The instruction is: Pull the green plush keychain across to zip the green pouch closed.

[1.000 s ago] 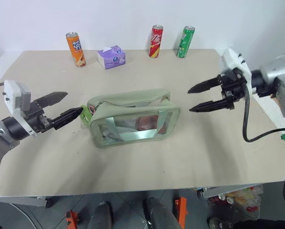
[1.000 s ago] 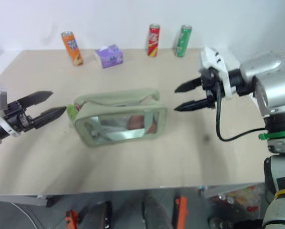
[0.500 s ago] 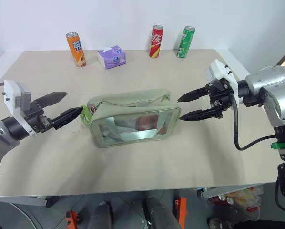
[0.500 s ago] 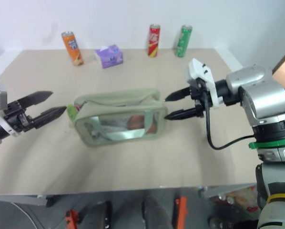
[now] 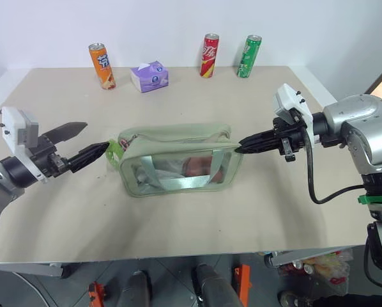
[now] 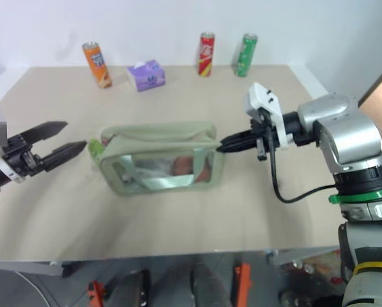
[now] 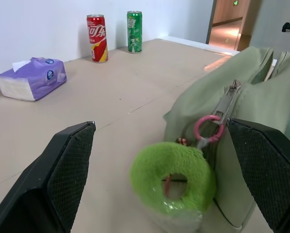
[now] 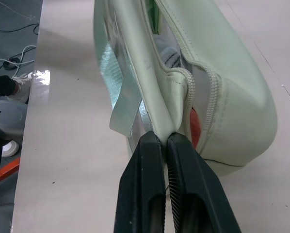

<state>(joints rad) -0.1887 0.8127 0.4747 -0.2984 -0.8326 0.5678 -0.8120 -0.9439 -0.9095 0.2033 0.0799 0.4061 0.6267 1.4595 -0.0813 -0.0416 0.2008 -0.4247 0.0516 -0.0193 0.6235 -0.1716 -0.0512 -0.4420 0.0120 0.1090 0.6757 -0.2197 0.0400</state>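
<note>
Green plush keychain (image 7: 173,180) hangs between the spread left jaws; right jaws pinch the green pouch (image 5: 178,160) end.

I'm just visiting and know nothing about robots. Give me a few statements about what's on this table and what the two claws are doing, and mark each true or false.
1. The right gripper is pinched shut on an end of the green pouch. True.
2. The left gripper is closed around the green plush keychain. False: its fingers stand open on either side of the keychain, not clamped on it.
3. The keychain hangs at the pouch end nearer the left gripper. True.
4. The purple tissue pack lies inside the pouch. False: it sits at the back of the table, between the orange can and the red can.
5. Four cans stand at the back. False: three, orange, red and green can.
</note>
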